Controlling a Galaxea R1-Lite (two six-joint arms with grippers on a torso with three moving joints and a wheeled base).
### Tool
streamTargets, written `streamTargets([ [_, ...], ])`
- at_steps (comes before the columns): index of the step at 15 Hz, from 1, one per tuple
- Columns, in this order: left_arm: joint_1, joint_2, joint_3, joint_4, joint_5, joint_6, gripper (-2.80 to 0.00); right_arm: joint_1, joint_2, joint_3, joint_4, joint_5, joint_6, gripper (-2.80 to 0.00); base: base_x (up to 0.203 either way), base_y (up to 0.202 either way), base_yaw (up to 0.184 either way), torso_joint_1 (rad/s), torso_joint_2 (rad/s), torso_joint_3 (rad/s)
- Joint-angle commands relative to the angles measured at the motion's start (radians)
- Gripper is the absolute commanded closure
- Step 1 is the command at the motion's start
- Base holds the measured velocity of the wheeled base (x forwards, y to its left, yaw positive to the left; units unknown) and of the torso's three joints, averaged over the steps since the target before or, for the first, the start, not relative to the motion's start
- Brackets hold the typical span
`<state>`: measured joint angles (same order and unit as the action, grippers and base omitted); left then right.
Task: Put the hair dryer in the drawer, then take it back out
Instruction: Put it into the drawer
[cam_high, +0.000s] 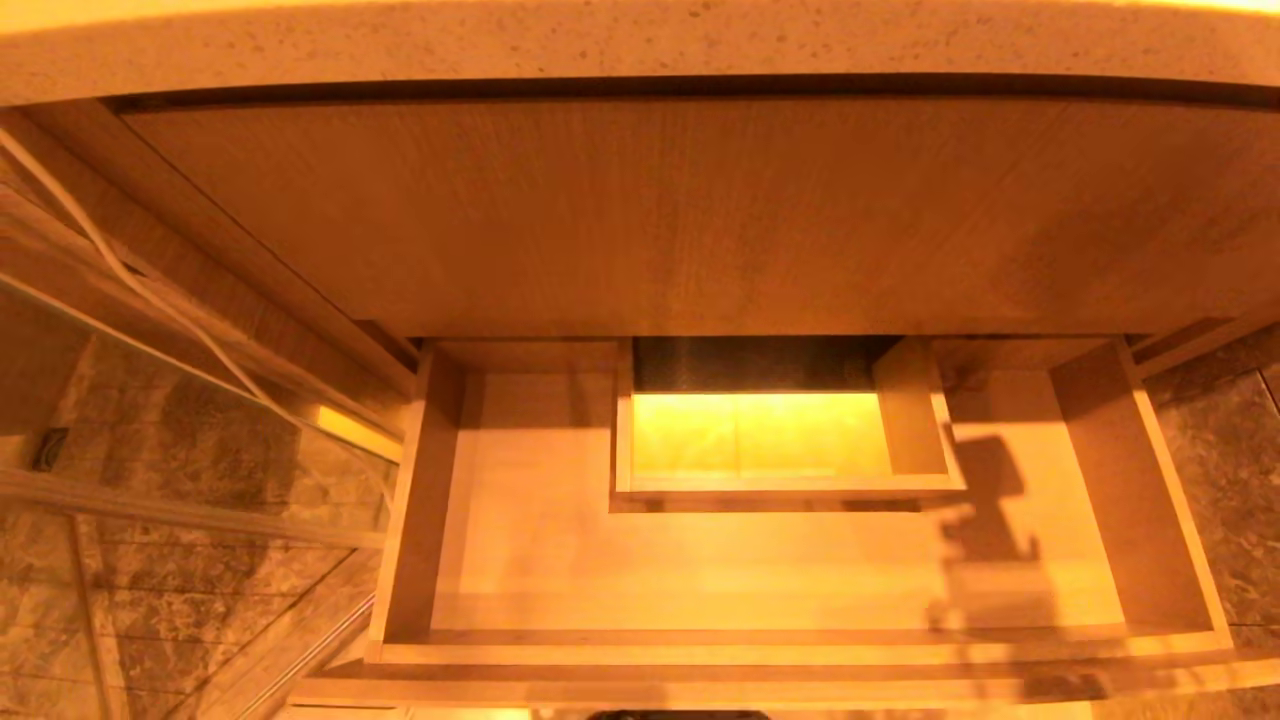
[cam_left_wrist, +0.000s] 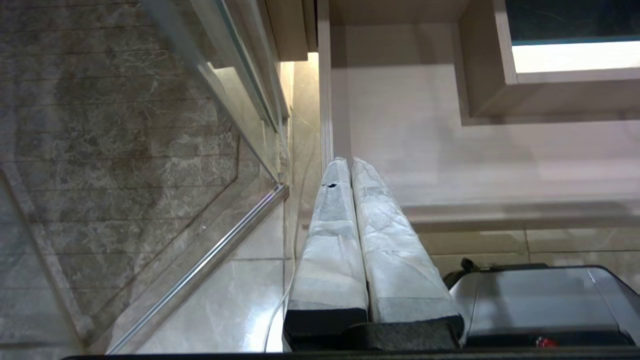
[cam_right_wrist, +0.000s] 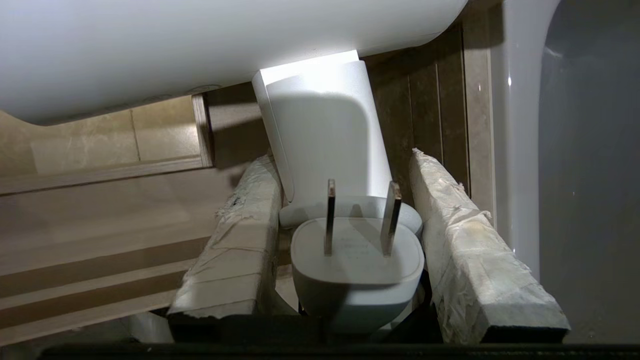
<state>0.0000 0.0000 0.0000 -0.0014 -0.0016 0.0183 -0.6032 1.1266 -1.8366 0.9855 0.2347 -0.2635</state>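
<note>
The drawer (cam_high: 800, 652) stands pulled open below me, wide, shallow and of light wood, with a boxed rectangular cut-out (cam_high: 780, 485) at its back middle. Nothing lies on its floor; only a shadow (cam_high: 985, 520) falls across the right part. Neither arm shows in the head view. In the right wrist view my right gripper (cam_right_wrist: 341, 157) is shut on the handle of the white hair dryer (cam_right_wrist: 200, 50), whose body spans across above the fingers. Its two-pin plug (cam_right_wrist: 357, 260) rests between the fingers near the palm. The drawer's wood (cam_right_wrist: 100, 215) lies beyond. My left gripper (cam_left_wrist: 349, 162) hangs shut and idle beside the drawer's left end.
A speckled stone counter edge (cam_high: 640, 50) and a plain wood panel (cam_high: 700, 220) overhang the drawer. A glass partition (cam_high: 180, 420) with a white cable (cam_high: 150, 290) stands on the left over marble tiles. A white glossy fixture (cam_right_wrist: 520, 150) is close on the right gripper's side.
</note>
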Motion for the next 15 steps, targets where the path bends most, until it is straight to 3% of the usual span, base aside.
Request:
streamTargets([
  [1, 0.0, 0.0, 0.002, 0.0, 0.0, 0.0, 0.0, 0.0, -0.001, 0.0, 0.005, 0.003, -0.002, 0.0, 0.0, 0.0, 0.0, -0.416, 0.03, -0.397],
  [8, 0.0, 0.0, 0.002, 0.0, 0.0, 0.0, 0.0, -0.001, -0.007, 0.008, 0.005, 0.002, -0.002, 0.0, 0.0, 0.0, 0.0, -0.374, -0.02, -0.403],
  [15, 0.0, 0.0, 0.002, 0.0, 0.0, 0.0, 0.0, -0.001, -0.023, 0.037, -0.009, 0.001, -0.002, 0.0, 0.0, 0.0, 0.0, -0.041, -0.01, -0.05],
])
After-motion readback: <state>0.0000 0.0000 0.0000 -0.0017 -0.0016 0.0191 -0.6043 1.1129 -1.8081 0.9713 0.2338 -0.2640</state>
